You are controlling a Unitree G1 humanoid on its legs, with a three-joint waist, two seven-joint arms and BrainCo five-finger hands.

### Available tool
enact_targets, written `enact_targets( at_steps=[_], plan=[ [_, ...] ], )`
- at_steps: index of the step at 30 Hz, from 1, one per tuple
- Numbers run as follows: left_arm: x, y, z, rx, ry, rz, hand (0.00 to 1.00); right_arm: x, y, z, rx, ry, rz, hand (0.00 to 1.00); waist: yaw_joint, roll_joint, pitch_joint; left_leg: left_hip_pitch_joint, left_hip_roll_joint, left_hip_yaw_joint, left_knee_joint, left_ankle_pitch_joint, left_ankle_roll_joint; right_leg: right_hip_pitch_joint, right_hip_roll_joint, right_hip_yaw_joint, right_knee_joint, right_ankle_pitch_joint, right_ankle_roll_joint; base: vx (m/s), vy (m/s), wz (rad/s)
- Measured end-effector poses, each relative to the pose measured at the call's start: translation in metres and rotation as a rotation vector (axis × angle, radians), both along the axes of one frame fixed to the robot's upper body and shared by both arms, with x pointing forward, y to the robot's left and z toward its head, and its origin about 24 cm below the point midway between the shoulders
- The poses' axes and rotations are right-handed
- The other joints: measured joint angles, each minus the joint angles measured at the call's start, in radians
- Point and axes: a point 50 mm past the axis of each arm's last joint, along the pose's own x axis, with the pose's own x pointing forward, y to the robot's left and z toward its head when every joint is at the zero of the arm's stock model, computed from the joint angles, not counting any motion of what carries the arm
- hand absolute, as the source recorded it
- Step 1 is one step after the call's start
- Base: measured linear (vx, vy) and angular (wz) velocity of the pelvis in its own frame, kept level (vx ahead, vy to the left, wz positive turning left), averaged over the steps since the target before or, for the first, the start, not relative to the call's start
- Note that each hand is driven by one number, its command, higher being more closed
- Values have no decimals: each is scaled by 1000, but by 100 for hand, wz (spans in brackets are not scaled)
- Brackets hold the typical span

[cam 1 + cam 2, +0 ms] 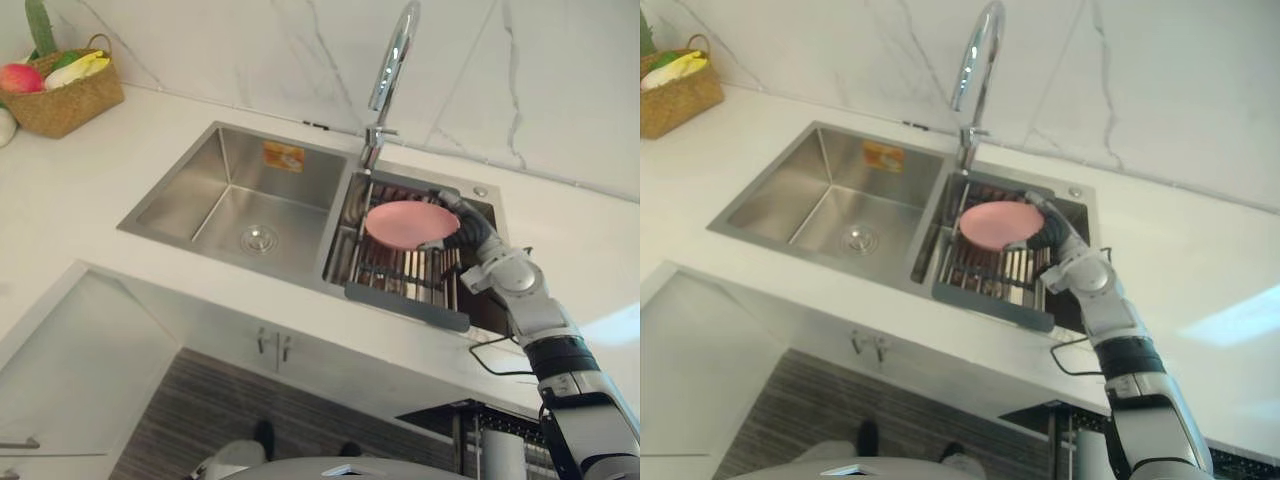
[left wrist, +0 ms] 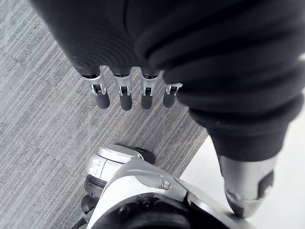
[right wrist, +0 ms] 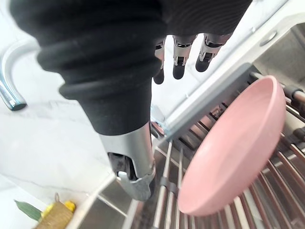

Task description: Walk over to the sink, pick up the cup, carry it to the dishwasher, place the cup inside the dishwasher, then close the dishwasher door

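A stainless-steel double sink (image 1: 190, 185) is set in a white counter (image 1: 70, 190). Its right basin holds a dark-framed metal rack (image 1: 400, 272), with a round, shallow pink dish (image 1: 410, 222) resting on it. The right hand (image 1: 468, 225) is at the dish's right edge. A tall chrome faucet (image 1: 392, 60) rises at the far side. A woven basket of fruit (image 1: 65, 100) stands far left.
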Motion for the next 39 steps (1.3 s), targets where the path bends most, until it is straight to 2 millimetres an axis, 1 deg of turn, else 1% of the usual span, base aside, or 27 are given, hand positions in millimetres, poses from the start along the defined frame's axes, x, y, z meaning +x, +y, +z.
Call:
enact_targets(
  at_steps=[3, 5, 8, 11, 15, 22, 25, 27, 29, 34, 37, 39],
  plan=[
    [0, 0, 0, 5, 1, -7, 0, -3, 4, 2, -4, -21, 16, 0, -9, 0, -1, 0, 1, 6, 0, -5, 1, 0, 0, 11, 0, 1, 0, -11, 9, -10],
    [0, 0, 0, 5, 1, -6, 0, -8, 2, 1, -16, -25, 12, 0, -9, -2, -6, 2, 1, 15, 0, -9, 5, -2, 0, 19, -1, 1, 0, 4, 17, -12],
    [0, 1, 0, 6, 0, -1, 0, -10, -1, -1, -9, -22, 0, 0, -16, -5, -10, 2, 1, 26, 0, -12, 6, -8, 0, 30, -1, 1, 0, 15, 13, -10],
    [0, 1, 0, 6, -1, -1, 0, -14, 2, 2, -25, -41, 16, 0, -23, -5, -16, -2, 1, 31, 0, -15, 5, -16, 0, 37, -1, 2, 1, 24, 7, -7],
    [1, 1, 0, 6, -1, -2, 0, -15, 9, 8, -178, -78, 36, 0, -31, -5, -21, 0, 1, 34, 0, -16, 2, -16, 0, 43, -1, 2, 2, 18, 0, -4],
    [1, 1, 0, 7, -2, -2, 0, -15, 14, 6, -318, -79, 48, 0, -31, -4, -24, 0, 0, 33, 0, -17, 2, -16, 0, 41, 0, 1, 2, 0, 0, 0],
    [1, 1, 0, 7, 2, -2, 0, -14, 20, 1, -393, -69, 65, 0, -30, -3, -25, 0, 0, 31, 0, -17, 2, -16, -1, 39, 1, 1, 3, -3, 2, 1],
    [0, 1, 0, 7, 6, -2, 0, -15, 24, -6, -438, -48, 83, 0, -30, -1, -30, -2, -1, 27, 0, -17, 2, -15, -2, 33, 1, 0, 3, -4, 7, 7],
    [0, 1, 0, 7, 5, -2, 0, -17, 24, -11, -462, -26, 84, 0, -26, 0, -30, -2, -1, 22, 0, -17, 2, -13, -2, 27, 1, -1, 3, -6, 5, 8],
    [-1, 2, 0, 8, 8, -1, 0, -17, 31, -25, -509, 21, 124, 0, -25, 1, -33, -8, -3, 4, 0, -13, 5, -10, -2, 11, 1, -2, 4, 1, 4, 9],
    [-1, 2, 0, 9, 9, -2, 0, -17, 28, -35, -540, 68, 121, 0, -24, 0, -33, -6, -4, -6, 0, -12, 6, 0, -4, -5, 0, -5, 5, 9, 5, 14],
    [0, 2, 0, 9, 7, -3, 0, -17, 24, -42, -568, 96, 109, 0, -14, 1, -34, -7, -5, -10, 0, -11, 5, 0, -4, -8, 0, -6, 5, 10, 8, 8]
  ],
)
